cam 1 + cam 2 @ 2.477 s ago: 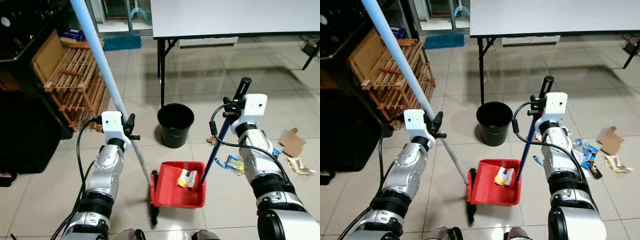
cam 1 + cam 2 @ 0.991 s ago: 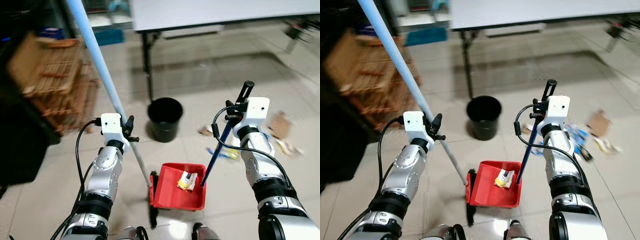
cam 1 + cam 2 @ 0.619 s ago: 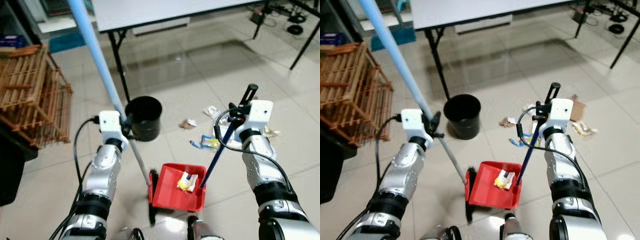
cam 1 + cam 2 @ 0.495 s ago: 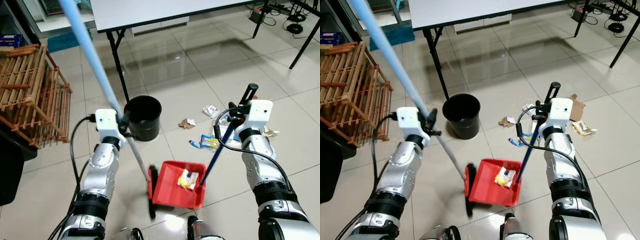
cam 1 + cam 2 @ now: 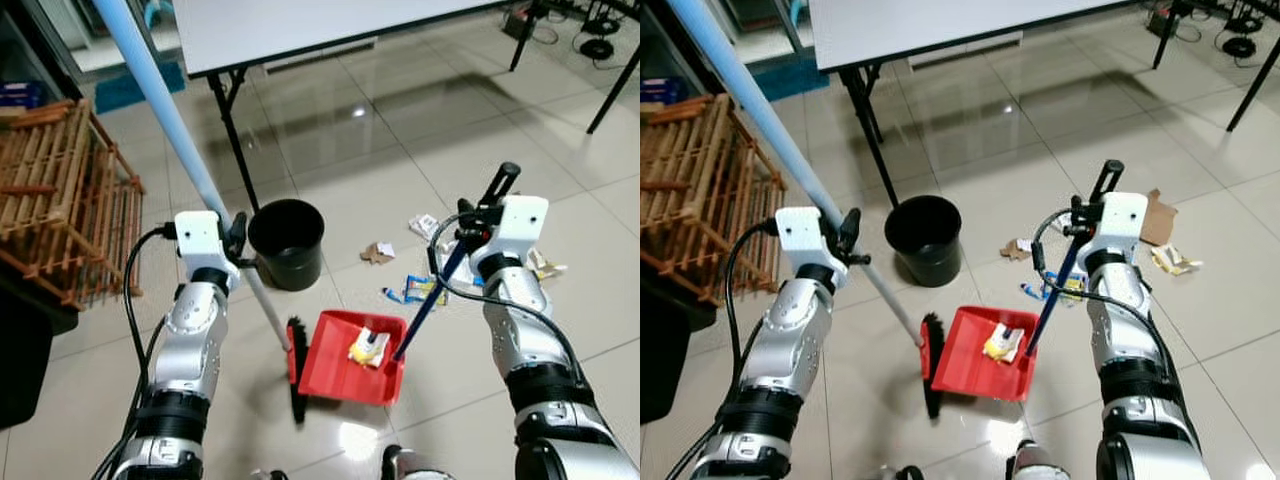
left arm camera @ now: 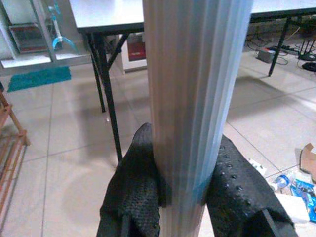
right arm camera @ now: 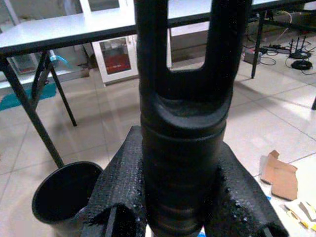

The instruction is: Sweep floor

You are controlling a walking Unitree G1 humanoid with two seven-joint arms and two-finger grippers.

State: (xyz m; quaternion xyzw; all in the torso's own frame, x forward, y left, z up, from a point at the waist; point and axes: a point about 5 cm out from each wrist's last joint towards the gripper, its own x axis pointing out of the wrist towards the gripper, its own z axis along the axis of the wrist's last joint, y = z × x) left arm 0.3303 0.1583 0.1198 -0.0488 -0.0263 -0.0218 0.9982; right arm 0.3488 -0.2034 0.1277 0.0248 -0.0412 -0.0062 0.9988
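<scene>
Left eye view: tiled floor (image 5: 90, 340). A white table (image 5: 300, 25) stands ahead on black legs. A black bin (image 5: 287, 241) sits on the floor by one leg. A wooden rack (image 5: 60, 190) is to the left. Litter (image 5: 420, 290) (wrappers, card scraps) lies on the tiles between bin and right arm. The red dustpan (image 5: 345, 372) is on the floor before the robot with a yellow-white wrapper (image 5: 367, 349) inside. The broom head (image 5: 296, 368) stands touching the pan's left edge. The left gripper (image 5: 236, 240) is clamped on the pale blue broom pole (image 5: 160, 110), which slants up to the left. The right gripper (image 5: 470, 222) is clamped on the dark pan handle (image 5: 440, 290), which slants down into the pan.

Right eye view: same layout. A cardboard piece (image 5: 1157, 216) lies just beyond the right wrist, with more scraps (image 5: 1175, 260) beside it. The bin stands between the two arms, apart from the pan.

Left wrist view: both black fingers (image 6: 140, 187) press against the ribbed pole, one on each side, no gap seen. Table legs and a teal mat (image 6: 37, 78) are behind.

Right wrist view: both fingers (image 7: 121, 192) grip the black forked handle top (image 7: 185, 98), tight on either side. The bin and cardboard are on the floor beyond.
</scene>
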